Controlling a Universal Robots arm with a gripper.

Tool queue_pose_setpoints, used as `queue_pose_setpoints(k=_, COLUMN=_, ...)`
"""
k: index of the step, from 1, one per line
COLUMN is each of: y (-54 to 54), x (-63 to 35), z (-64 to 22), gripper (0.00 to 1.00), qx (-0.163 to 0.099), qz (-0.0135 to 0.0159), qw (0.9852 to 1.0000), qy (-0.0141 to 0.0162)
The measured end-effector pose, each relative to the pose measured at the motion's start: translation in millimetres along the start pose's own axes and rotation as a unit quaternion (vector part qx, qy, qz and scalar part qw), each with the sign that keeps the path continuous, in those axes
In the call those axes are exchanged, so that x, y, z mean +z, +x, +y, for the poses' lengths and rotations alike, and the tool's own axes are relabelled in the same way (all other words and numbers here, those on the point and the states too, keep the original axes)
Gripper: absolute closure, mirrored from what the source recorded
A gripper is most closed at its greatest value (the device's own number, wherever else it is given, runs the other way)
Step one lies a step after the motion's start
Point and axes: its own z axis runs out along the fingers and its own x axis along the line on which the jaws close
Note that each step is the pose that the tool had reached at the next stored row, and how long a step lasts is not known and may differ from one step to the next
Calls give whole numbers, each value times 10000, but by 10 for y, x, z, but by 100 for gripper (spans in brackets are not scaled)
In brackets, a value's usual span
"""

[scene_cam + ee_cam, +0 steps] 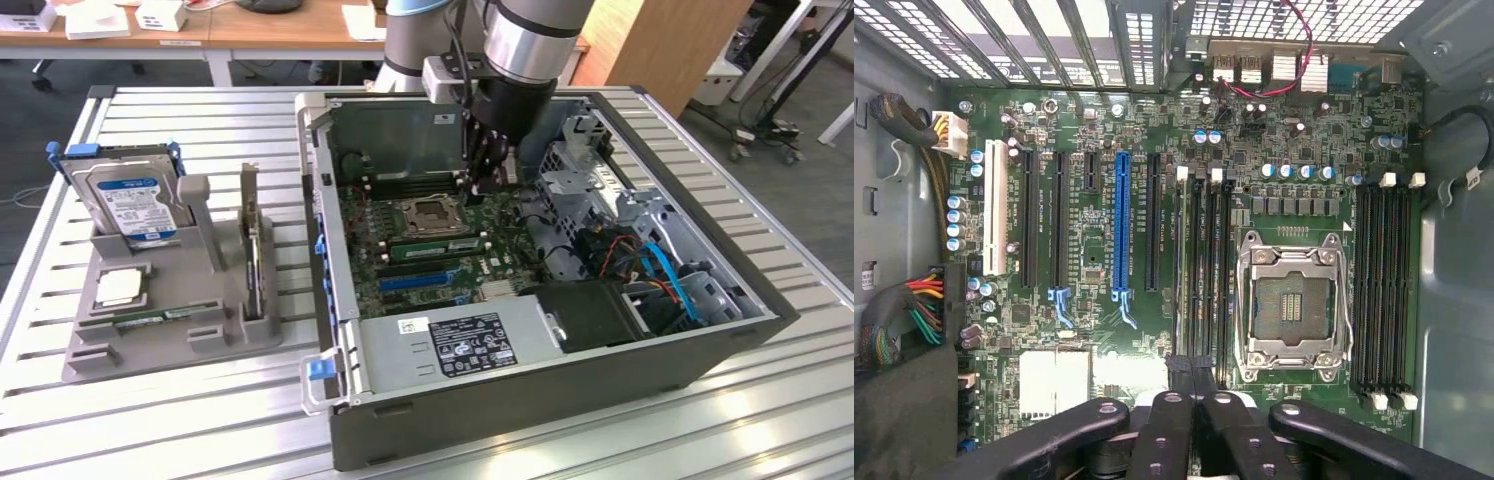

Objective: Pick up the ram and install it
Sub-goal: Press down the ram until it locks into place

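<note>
The ram point(434, 243) is a thin green stick standing on edge in a memory slot beside the empty CPU socket point(437, 213) on the motherboard. In the wrist view the ram point(1182, 260) is seen edge-on in the slot row farthest from the socket point(1292, 305). My gripper point(487, 178) hangs inside the open computer case, above the board. Its black fingers point(1172, 430) are pressed together, so the gripper point(1192, 368) is shut, with nothing visible between them. The fingertips sit over the near end of the slot rows.
The open grey case point(534, 400) stands on a slatted metal table point(174, 420). A grey holder point(160, 345) at the exterior view's left carries a silver hard drive point(131, 205), an upright expansion card point(251, 235) and another green stick point(158, 319). Cables and a drive cage point(641, 270) fill the case's right side.
</note>
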Motion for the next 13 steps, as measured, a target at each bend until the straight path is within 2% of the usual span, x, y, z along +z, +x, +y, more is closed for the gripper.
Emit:
queue_pose_setpoints(k=8, y=0, x=-1, z=-9, gripper=90, qx=0, qz=0, qw=10000, qy=0)
queue_pose_setpoints(k=13, y=0, x=-6, z=-135, gripper=90, qx=0, qz=-1, qw=10000, qy=-2)
